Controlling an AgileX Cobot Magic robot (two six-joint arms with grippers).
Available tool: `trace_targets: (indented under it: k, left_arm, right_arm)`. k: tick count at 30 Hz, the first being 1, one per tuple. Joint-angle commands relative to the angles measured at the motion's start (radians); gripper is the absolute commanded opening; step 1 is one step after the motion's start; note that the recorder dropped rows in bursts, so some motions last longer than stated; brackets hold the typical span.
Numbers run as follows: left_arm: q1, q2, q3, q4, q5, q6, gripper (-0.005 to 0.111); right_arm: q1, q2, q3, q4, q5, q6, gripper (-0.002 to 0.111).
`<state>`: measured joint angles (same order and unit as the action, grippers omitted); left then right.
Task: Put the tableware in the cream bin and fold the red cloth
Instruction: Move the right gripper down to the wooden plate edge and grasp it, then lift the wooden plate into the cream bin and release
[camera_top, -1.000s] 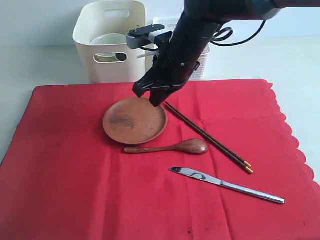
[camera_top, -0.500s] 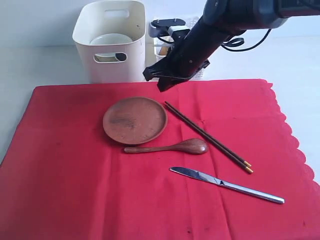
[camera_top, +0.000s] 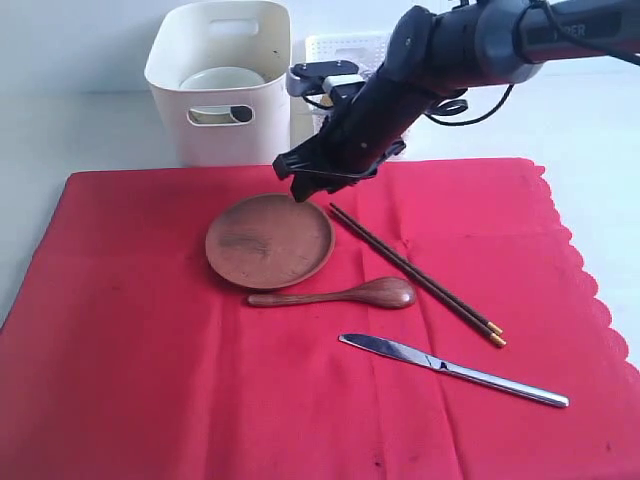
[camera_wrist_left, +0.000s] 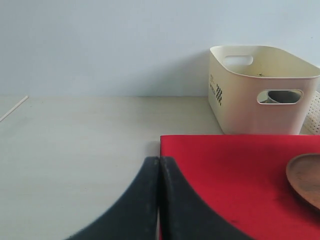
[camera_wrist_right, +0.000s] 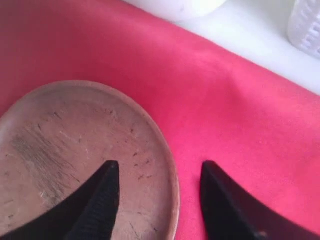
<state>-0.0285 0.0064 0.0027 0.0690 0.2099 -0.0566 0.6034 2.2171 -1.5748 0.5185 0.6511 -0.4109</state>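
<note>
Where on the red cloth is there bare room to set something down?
Bare: the large red fabric cloth left of the round brown wooden plate, its near strip before the steel table knife, its right side beyond the dark yellow-tipped chopsticks. Crowded: the middle, around plate, brown wooden spoon and the right pincer.

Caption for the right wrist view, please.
Open right pincer straddles the rim of the wooden plate lying on the red cloth.

chopsticks (camera_top: 415, 272) just beside plate (camera_top: 269, 240)
</note>
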Motion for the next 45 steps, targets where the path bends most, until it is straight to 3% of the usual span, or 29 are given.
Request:
trace_targets:
  k: [1,11,18,24,29,37,45]
  left_arm:
    - [-0.004,-0.006,-0.003,-0.002,-0.003,0.001,0.001]
    - [-0.004,-0.006,-0.003,-0.002,-0.003,0.001,0.001]
    - [-0.004,-0.006,-0.003,-0.002,-0.003,0.001,0.001]
    - [-0.004,-0.006,-0.003,-0.002,-0.003,0.001,0.001]
    - [-0.004,-0.006,-0.003,-0.002,-0.003,0.001,0.001]
    - [-0.004,-0.006,-0.003,-0.002,-0.003,0.001,0.001]
    - [-0.004,-0.006,-0.003,-0.002,-0.003,0.001,0.001]
  right_arm:
    - [0.002,0.021,0.003,0.021,0.01,-0.056,0.049]
    - [0.002,0.065,0.003,0.198,0.017,-0.286,0.045]
    - [0.002,0.065,0.003,0.223,0.021,-0.311,0.015]
    - [0.002,0.065,0.003,0.223,0.036,-0.311,0.0]
    - [0.002,0.065,0.003,0.223,0.032,-0.231,0.002]
    - [0.002,0.065,0.003,0.223,0.084,-0.168,0.031]
    - [0.002,0.065,0.003,0.212,0.159,-0.172,0.033]
